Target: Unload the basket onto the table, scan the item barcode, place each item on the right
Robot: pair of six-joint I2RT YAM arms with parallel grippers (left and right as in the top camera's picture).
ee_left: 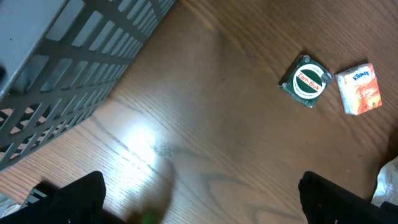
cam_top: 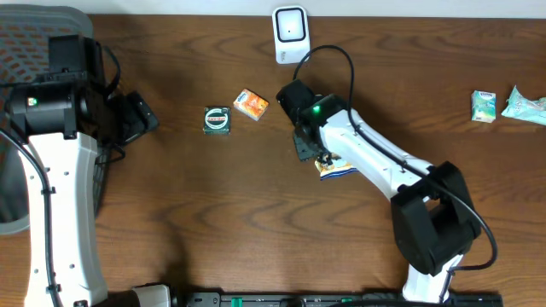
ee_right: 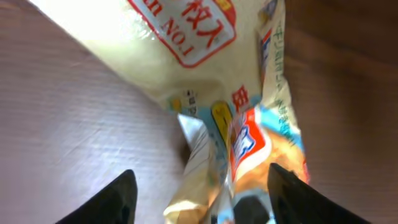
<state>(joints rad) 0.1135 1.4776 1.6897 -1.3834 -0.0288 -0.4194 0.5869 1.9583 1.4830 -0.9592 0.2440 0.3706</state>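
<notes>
Wood-grain table [cam_top: 213, 213] carries most items. White scanner [cam_top: 290, 34] stands at its far edge. My right claw [ee_right: 205, 194] sits in front of the scanner, fingers closed on the snack packet [cam_top: 337, 170], holding it above the table. My left claw [ee_left: 199, 202] is well left of the scanner, spread wide and empty. Green tin [cam_top: 217, 119] and orange tissue pack [cam_top: 251, 104] lie front-left of the scanner.

The left arm [cam_top: 60, 200] and right arm [cam_top: 380, 158] are white with black joints, thin black cables [cam_top: 345, 58] and a small green light [cam_top: 316, 108].
</notes>
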